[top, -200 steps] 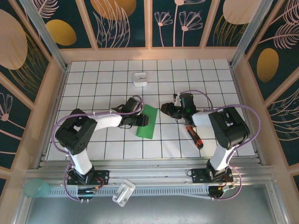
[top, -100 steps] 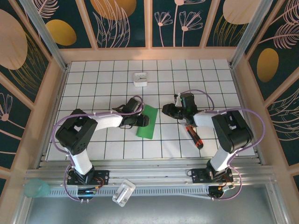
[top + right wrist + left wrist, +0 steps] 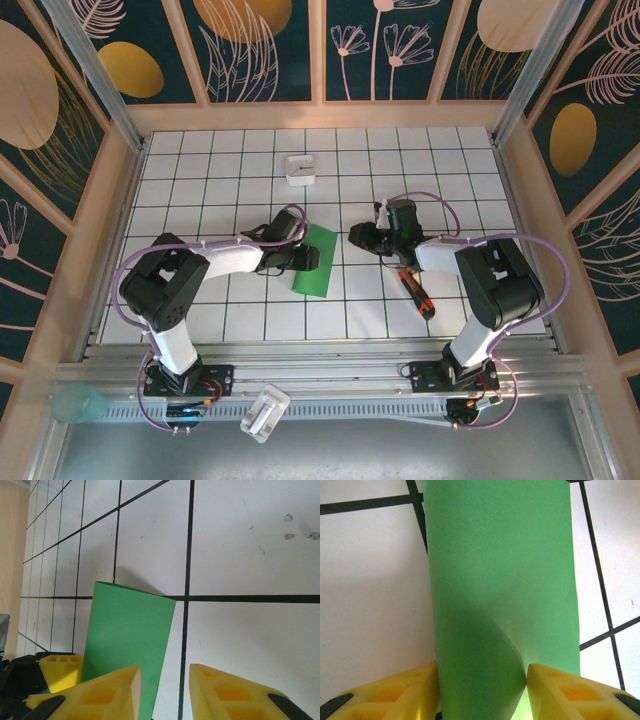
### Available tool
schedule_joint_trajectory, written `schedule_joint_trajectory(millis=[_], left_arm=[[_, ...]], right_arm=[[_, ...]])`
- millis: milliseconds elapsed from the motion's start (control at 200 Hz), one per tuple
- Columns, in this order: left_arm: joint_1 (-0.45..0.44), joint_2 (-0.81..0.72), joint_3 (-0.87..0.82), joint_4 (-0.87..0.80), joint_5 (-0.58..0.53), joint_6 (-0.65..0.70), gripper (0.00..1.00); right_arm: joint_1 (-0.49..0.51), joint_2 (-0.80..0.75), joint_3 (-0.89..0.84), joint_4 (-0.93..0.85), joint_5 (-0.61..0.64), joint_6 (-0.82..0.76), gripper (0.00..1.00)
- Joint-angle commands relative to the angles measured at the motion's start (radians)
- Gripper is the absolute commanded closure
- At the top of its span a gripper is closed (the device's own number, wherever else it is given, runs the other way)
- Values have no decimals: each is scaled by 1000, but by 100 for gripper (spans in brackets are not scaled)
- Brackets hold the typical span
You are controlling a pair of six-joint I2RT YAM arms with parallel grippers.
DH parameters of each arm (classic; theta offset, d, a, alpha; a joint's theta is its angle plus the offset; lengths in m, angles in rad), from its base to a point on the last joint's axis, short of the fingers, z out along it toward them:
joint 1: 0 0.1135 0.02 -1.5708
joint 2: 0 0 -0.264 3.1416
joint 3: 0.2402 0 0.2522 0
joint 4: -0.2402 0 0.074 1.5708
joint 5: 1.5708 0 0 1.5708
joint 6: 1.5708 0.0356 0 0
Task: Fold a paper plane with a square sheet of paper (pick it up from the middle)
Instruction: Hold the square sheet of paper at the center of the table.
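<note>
Square sheet of paper (image 3: 320, 274) in low, outstretched left tool (image 3: 481, 672); right tool (image 3: 164, 670) narrow, empty.

right arm (image 3: 497, 278) elbow drifted outward (rightward), right claw (image 3: 355, 236) nudged slightly along

From where I stand, the left arm (image 3: 165, 290) and the right arm (image 3: 495, 280) look like twins. Each has smooth white link shells between bulky, rounded black joint housings. A thin lilac cable (image 3: 125, 275) loops loosely off each arm, from the foot up to the wrist. Each arm stands on a flat black base plate (image 3: 190, 380) with small fastenings at the corners.

The left tool (image 3: 482, 672) and the right tool (image 3: 165, 672) both have black bodies. Their fingers (image 3: 555, 695) are chunky bright yellow wedges with square moulded pockets, and black trim shows at the outer corners.
</note>
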Motion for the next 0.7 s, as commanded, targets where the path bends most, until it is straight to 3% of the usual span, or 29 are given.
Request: schedule_joint_trajectory(millis=[0, 696], left_arm=[[-6, 65, -13, -39, -18, -16, 49], [-13, 85, -10, -57, -34, 8, 49]], right_arm=[[-4, -20, -21, -10, 13, -23, 69], [28, -7, -18, 6, 4, -4, 69]])
